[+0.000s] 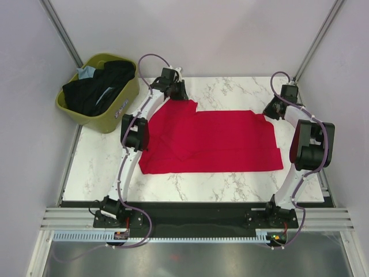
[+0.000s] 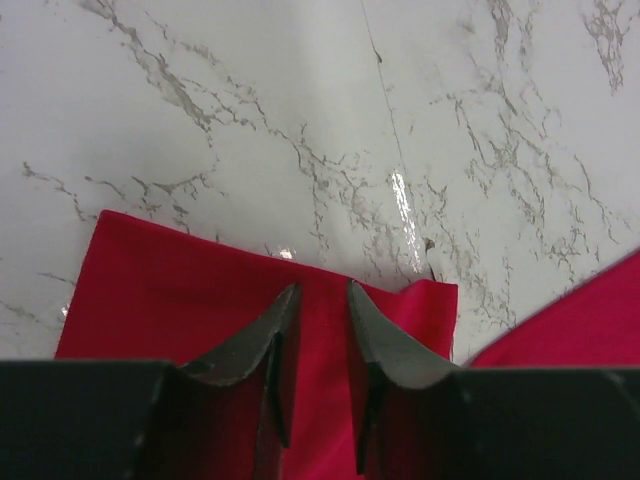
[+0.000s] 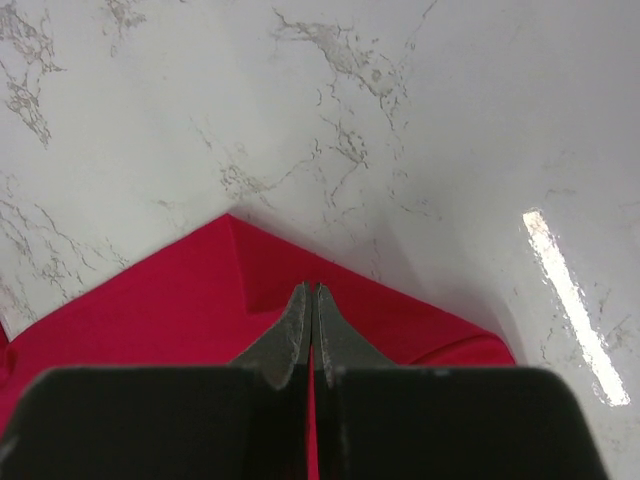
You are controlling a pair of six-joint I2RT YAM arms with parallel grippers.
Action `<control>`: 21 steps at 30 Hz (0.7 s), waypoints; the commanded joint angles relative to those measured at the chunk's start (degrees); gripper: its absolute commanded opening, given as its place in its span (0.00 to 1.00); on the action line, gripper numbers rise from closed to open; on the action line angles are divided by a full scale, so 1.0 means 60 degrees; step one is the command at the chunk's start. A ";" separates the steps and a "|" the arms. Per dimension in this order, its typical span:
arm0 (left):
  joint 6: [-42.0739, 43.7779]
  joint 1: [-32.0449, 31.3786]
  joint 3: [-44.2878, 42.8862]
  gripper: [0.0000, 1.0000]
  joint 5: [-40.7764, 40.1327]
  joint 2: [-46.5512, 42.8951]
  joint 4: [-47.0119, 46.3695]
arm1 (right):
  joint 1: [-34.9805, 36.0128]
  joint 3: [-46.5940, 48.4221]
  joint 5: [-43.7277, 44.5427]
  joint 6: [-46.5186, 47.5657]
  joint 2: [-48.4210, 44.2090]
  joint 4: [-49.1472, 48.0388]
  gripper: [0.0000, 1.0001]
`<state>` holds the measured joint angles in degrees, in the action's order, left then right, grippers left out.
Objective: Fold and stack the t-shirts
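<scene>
Marble table (image 1: 230, 182): red t-shirt (image 1: 213, 141) lies flat, right gripper (image 3: 312, 290) pinches its corner, left gripper (image 2: 322, 290) part-open over the sleeve beneath it, probably setting a two-point fold.

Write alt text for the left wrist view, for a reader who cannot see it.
Two dark fingers of the left gripper stand slightly apart over the edge of a red shirt lying flat on a white marble table. Another part of the shirt shows at the lower right.
</scene>
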<state>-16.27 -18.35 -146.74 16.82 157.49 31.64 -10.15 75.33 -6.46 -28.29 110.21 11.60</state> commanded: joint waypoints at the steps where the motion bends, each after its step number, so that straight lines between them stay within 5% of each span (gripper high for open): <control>1: 0.0310 0.0040 0.0022 0.31 -0.0034 -0.0042 0.0279 | -0.0095 -0.0074 -0.0242 -0.0089 -0.0586 -0.0336 0.00; 5: 0.0427 0.0026 0.0052 0.06 -0.0064 -0.0071 0.0366 | -0.0124 -0.0148 -0.0330 -0.0147 -0.0615 -0.0438 0.00; 11: 0.0530 -0.0018 0.0241 0.02 -0.0326 -0.0232 0.0440 | -0.0139 -0.0192 -0.0476 -0.0192 -0.0556 -0.0555 0.00; 12: 0.0486 -0.0033 0.0286 0.10 -0.0473 -0.0305 0.0411 | -0.0124 -0.0221 -0.0505 -0.0192 -0.0556 -0.0541 0.00; 13: 0.0471 -0.0018 0.0562 0.48 -0.0706 -0.0669 0.0425 | -0.0139 -0.0221 -0.0520 -0.0192 -0.0571 -0.0570 0.00; 16: 0.0879 -0.0018 0.2050 0.74 -0.1805 -0.1621 -0.0534 | -0.0153 -0.0236 -0.0476 -0.0177 -0.0586 -0.0570 0.00; 21: 0.2578 0.0026 0.2119 0.77 -0.3884 -0.1933 -0.0660 | -0.0139 -0.0221 -0.0725 -0.0221 -0.0542 -0.0643 0.00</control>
<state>-9.72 -18.70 -133.40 4.34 148.33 29.36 -10.79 74.37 -9.28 -28.97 109.45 9.89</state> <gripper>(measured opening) 0.772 0.008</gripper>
